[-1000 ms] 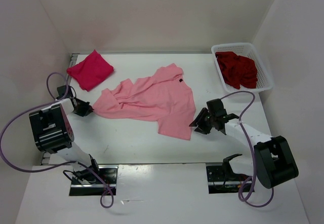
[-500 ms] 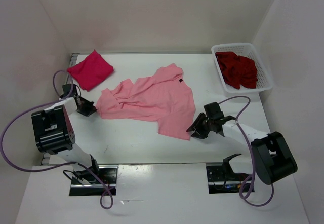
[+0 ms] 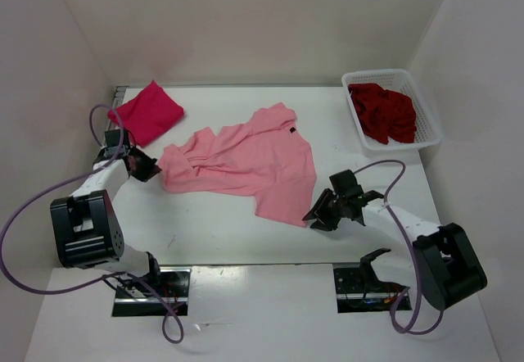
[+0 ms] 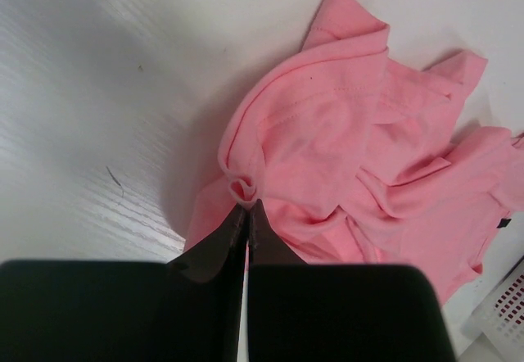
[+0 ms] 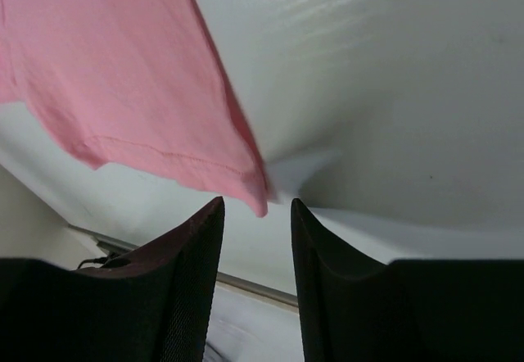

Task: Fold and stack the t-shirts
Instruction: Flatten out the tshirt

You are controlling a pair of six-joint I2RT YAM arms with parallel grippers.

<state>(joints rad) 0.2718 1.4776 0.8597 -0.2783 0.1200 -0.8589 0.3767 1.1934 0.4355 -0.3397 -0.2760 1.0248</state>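
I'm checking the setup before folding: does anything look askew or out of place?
The salmon pink shirt lies crumpled and skewed mid-table, bunched where the left gripper pinches it. The dark red shirt sits heaped in the basket.

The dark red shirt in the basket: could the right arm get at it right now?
Probably yes. The dark red shirt lies in the open-topped basket, on the same side as the right arm, with no object between them. The arm's jaws stand open and hold nothing.
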